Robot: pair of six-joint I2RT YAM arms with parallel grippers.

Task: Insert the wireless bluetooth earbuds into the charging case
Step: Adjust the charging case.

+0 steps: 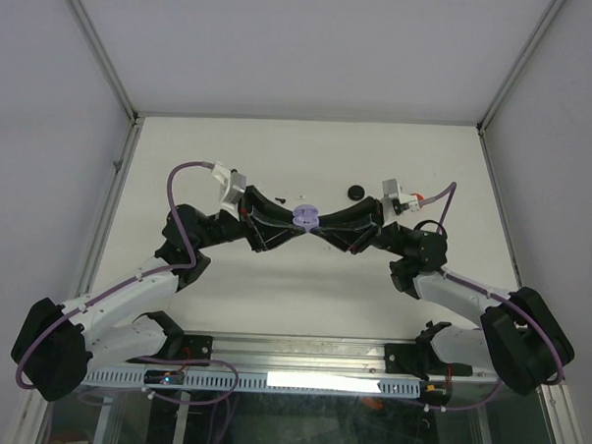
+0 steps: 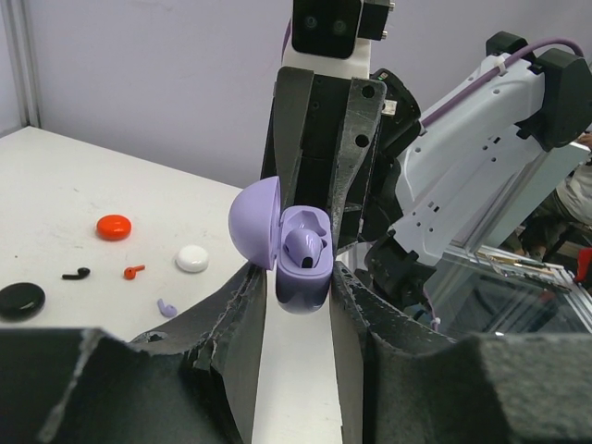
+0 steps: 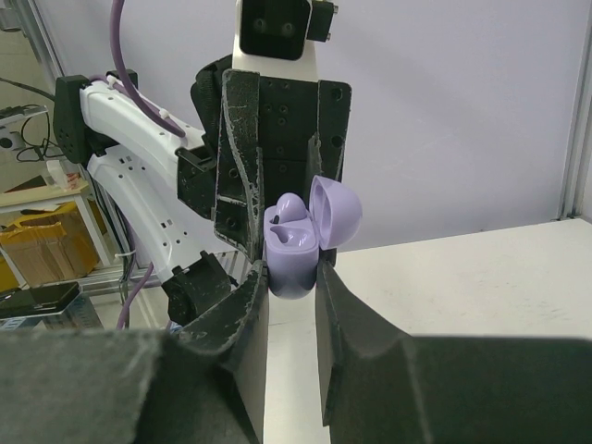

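Left jaws and right jaws, mine, both at open lavender case [image 2: 301, 287], only right clamped, one earbud [image 2: 303, 248] seated; half filled, I judge; next, one side releases to fetch loose earbud [image 2: 166, 307] off table [image 2: 55, 185].

Four round cases [image 2: 192, 259], four small stemmed earbuds [image 2: 77, 274]

A robotics lab cell was indicated: a white table [image 1: 309, 154] was enclosed by plain panels [image 1: 304, 45] and metal framing [image 1: 96, 41].
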